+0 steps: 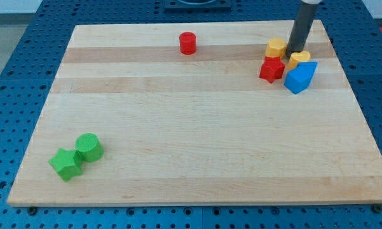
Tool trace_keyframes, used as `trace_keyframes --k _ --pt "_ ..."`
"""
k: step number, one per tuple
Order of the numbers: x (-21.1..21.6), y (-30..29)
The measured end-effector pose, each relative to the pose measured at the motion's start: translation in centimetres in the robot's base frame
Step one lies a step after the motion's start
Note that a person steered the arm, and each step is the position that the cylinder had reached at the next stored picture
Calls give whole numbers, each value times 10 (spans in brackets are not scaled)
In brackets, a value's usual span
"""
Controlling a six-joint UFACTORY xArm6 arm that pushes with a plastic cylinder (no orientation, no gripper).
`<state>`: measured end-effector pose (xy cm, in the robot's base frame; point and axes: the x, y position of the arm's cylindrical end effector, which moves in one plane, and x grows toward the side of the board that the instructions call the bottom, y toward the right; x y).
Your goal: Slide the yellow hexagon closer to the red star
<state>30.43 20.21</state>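
Note:
The yellow hexagon (276, 47) sits near the view's top right, touching the upper edge of the red star (272, 69) just below it. My rod comes down from the top edge and my tip (296, 51) stands just right of the yellow hexagon, above a second yellow block (299, 60), a heart. A blue block (300, 77) lies right of the red star and just below that second yellow block.
A red cylinder (188, 42) stands near the top middle of the wooden board (197, 140). A green cylinder (88, 147) and a green star (66, 163) sit together at the bottom left. Blue pegboard surrounds the board.

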Motion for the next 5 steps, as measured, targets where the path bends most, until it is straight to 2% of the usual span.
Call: trace_keyframes --k 3,5 --pt "-49 -13" --pt "-28 -48"
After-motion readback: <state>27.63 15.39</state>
